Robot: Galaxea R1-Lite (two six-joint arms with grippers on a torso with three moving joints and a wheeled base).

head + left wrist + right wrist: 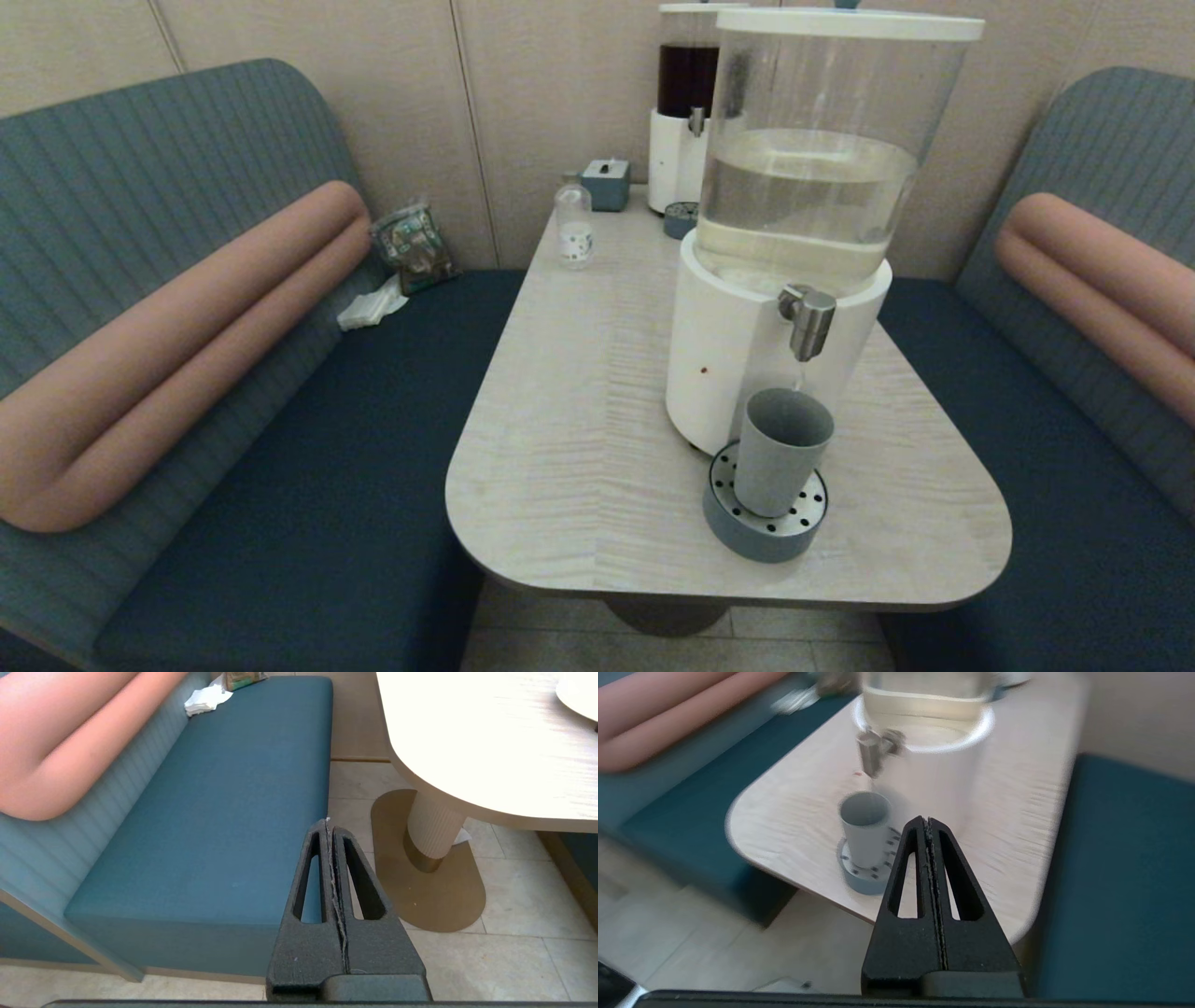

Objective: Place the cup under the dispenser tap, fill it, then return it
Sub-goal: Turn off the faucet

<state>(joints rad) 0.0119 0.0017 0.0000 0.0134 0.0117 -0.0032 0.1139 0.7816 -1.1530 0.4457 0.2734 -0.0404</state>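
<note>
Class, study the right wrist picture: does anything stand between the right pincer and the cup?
Nothing visible does. The shut right pincer hangs off the table edge; the cup stands on the drip tray, open tabletop between.

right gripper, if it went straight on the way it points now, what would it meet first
Probably the white base of the dispenser, just beside the cup on the drip tray. The shut right gripper is off the table's near edge; depth is unclear in this blurred view.

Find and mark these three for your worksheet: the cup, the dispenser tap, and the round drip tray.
cup [780, 455], head view, on its outer wall.
dispenser tap [810, 323], head view, on the steel spout.
drip tray [754, 541], head view, on its blue-grey side wall.
</note>
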